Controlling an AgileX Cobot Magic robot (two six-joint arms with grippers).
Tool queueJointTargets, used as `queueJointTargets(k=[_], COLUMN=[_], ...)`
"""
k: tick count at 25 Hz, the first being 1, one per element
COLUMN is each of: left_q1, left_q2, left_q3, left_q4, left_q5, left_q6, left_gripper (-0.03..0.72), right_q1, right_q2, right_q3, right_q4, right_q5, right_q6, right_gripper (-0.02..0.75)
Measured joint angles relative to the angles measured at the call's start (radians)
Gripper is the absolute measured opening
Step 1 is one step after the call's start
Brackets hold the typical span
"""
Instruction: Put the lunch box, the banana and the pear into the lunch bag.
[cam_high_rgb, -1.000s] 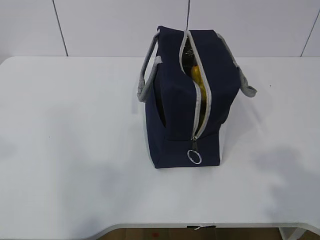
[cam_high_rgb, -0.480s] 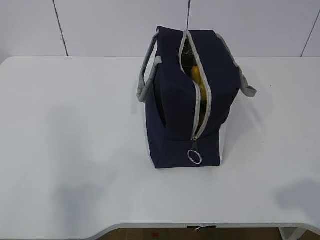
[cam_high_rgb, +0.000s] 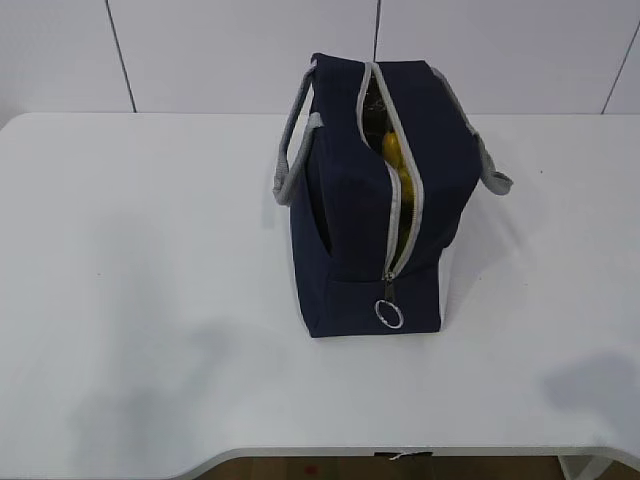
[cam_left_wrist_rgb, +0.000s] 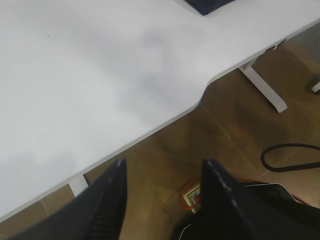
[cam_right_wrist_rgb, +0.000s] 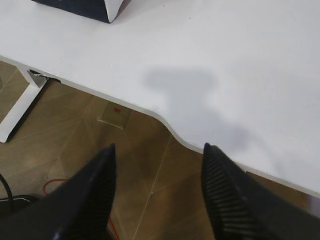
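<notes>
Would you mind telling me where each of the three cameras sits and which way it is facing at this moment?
Exterior view: in front of the table, looking down at a slant on the lunch bag; no robot parts show.
Left wrist view: above the table's front edge, looking down at tabletop and floor; the open left gripper shows.
Right wrist view: likewise above the front edge, looking down; the open right gripper shows.
Shared: all three show the white table, and both wrist views catch a corner of the bag.
</notes>
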Motion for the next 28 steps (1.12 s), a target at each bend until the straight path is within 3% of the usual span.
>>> queueJointTargets(k=[8,23,26,28], left_q1=[0.0,0.002,0.034,0.094], left_q2=[0.0,-0.005,-0.02,-0.034], left_q3=[0.0,0.0,0.0,0.0], left_q4=[0.004,0.004,0.002,0.002], left_q5=[0.0,0.0,0.0,0.0], left_q6=[0.0,0.0,0.0,0.0], left_gripper=[0.358,0.245,0.239,0.237], right_q1=[0.0,0.0,0.0,0.0], right_q2=[0.0,0.0,-0.001,-0.013], right_q3=[0.023,0.023,0.023,0.023], right_q4=[-0.001,-0.002,-0.002,-0.002], right_q5=[-0.048,-0.05,-0.05,-0.053], right_q6=[0.001,0.001,0.001,0.001], right_gripper=[0.443,0.443,0.443,0.443])
